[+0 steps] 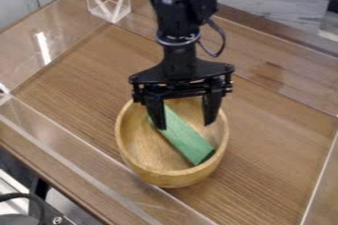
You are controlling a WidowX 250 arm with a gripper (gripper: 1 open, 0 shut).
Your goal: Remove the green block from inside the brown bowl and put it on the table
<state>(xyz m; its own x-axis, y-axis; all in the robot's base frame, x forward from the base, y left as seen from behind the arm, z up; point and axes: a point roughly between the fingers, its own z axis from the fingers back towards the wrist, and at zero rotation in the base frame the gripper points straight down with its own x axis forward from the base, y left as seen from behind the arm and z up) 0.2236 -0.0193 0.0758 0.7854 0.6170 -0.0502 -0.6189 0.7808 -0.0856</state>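
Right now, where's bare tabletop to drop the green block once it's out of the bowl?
Bare patches on the wood-grain table: right of the round light-brown wooden bowl toward the far edge, and the wide stretch left of it up to the clear acrylic wall. Crowded: the bowl itself, where the open black pincer straddles the flat green block.

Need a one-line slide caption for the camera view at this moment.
Open gripper pointing down into the brown bowl, fingers straddling the green block lying inside, on the table.
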